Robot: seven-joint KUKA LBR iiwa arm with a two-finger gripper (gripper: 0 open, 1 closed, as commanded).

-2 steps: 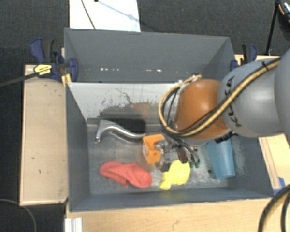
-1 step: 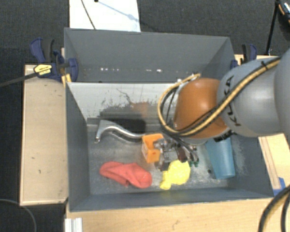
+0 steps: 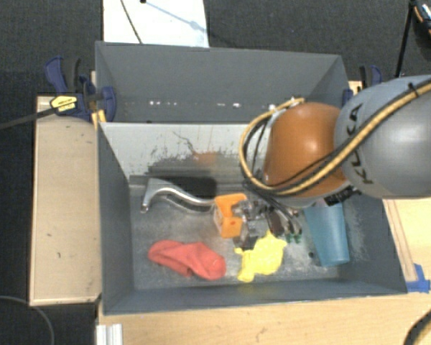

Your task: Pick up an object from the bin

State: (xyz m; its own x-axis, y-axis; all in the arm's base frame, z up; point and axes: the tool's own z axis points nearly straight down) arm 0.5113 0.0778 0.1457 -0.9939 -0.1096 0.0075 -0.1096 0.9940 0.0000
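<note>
Camera view: gripper [image 3: 261, 228] sits low in the grey metal bin [image 3: 215, 85], right of centre, under the arm's orange cover [image 3: 302, 149]. Whether it is parted or closed cannot be told. A crumpled yellow soft lump [image 3: 262, 259] lies just on its front-wall side, long axis slanting front-left. A small orange block [image 3: 230, 215] is close on its left and a blue plastic cylinder [image 3: 329, 237] on its right. Judgement: the yellow lump is the nearest candidate.

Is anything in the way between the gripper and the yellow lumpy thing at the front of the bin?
Nothing visible is. The gripper hangs right above the yellow lumpy thing. An orange block sits close beside the gripper, and a blue cylinder lies on its other side, but neither is between them.
</note>
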